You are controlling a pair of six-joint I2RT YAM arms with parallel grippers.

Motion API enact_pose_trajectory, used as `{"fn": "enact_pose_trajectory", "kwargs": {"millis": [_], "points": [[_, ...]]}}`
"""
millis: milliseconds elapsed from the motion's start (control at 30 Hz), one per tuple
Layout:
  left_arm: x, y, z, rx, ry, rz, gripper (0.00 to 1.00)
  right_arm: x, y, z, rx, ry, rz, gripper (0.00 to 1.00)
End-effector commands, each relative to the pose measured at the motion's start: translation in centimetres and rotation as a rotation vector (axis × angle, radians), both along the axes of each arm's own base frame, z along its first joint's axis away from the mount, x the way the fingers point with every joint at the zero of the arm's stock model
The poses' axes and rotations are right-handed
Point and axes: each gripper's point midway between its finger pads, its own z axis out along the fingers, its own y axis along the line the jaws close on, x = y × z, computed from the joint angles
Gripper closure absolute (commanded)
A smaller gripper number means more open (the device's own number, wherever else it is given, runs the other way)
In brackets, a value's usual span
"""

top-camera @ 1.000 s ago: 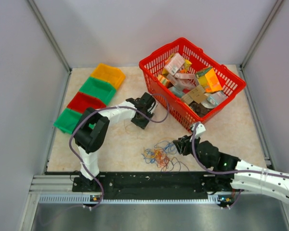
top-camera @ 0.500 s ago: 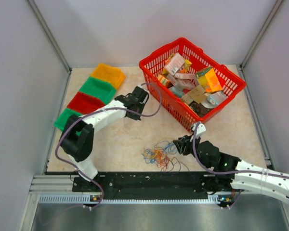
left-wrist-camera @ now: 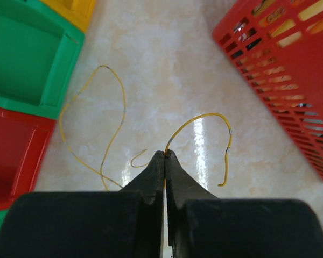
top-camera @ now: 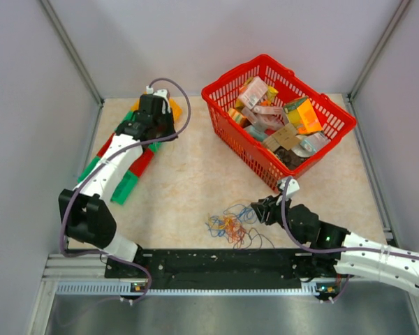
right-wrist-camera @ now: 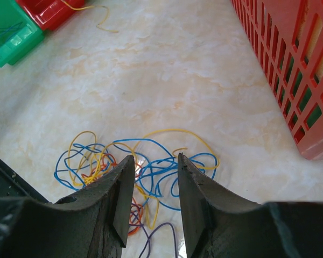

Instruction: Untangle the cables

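A tangle of blue, yellow, orange-red and purple cables (top-camera: 230, 227) lies near the table's front edge. My right gripper (top-camera: 257, 209) hovers just right of it. In the right wrist view it (right-wrist-camera: 155, 158) stands open above the tangle (right-wrist-camera: 151, 172), with nothing between its fingers. My left gripper (top-camera: 153, 125) is at the back left, over the coloured bins. Its jaws are shut (left-wrist-camera: 165, 153) on a thin yellow cable (left-wrist-camera: 215, 117) that arcs out to the right of the tips. More yellow cable (left-wrist-camera: 116, 97) loops to the left, beside the bins.
A red basket (top-camera: 232, 132) full of packages stands at the back right, close to both grippers. Green (left-wrist-camera: 27, 54), red (left-wrist-camera: 11, 150) and orange (left-wrist-camera: 75, 8) bins line the left side. The nearest green bin (right-wrist-camera: 5, 32) holds blue cable.
My left arm has swung from the table's middle to the back left, over the bins, and its jaws have shut on the yellow cable. The right arm has stayed still.
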Motion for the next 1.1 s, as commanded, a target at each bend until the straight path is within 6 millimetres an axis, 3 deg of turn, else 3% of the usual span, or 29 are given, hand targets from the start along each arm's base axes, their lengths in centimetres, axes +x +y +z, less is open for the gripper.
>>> {"fn": "enact_pose_trajectory", "kwargs": {"millis": [0, 200, 400, 633, 767, 933, 1067], "points": [[2.5, 0.6, 9.1, -0.143, -0.218, 0.032, 1.0, -0.1, 0.3, 0.7, 0.038, -0.01, 0.007, 0.62], [6.1, 2.7, 15.3, -0.186, -0.361, 0.092, 1.0, -0.1, 0.2, 0.5, 0.029, -0.006, 0.007, 0.62], [10.4, 3.7, 18.8, -0.27, -0.476, 0.107, 1.0, 0.2, 0.1, 0.5, 0.026, -0.015, -0.009, 0.62], [15.7, 5.8, 16.9, -0.318, -0.517, 0.166, 1.0, 0.4, 0.3, 0.0, 0.005, -0.008, -0.016, 0.62], [18.5, 7.0, 14.9, -0.302, -0.51, 0.238, 1.0, 0.6, 0.5, -0.2, -0.011, -0.009, -0.016, 0.62], [20.6, 7.4, 12.5, -0.231, -0.554, 0.216, 1.0, 0.6, 0.8, -0.8, -0.028, -0.001, -0.012, 0.62], [21.2, 8.3, 11.7, -0.159, -0.566, 0.219, 1.0, 0.7, 0.8, -1.1, -0.036, 0.007, -0.013, 0.62]]}}
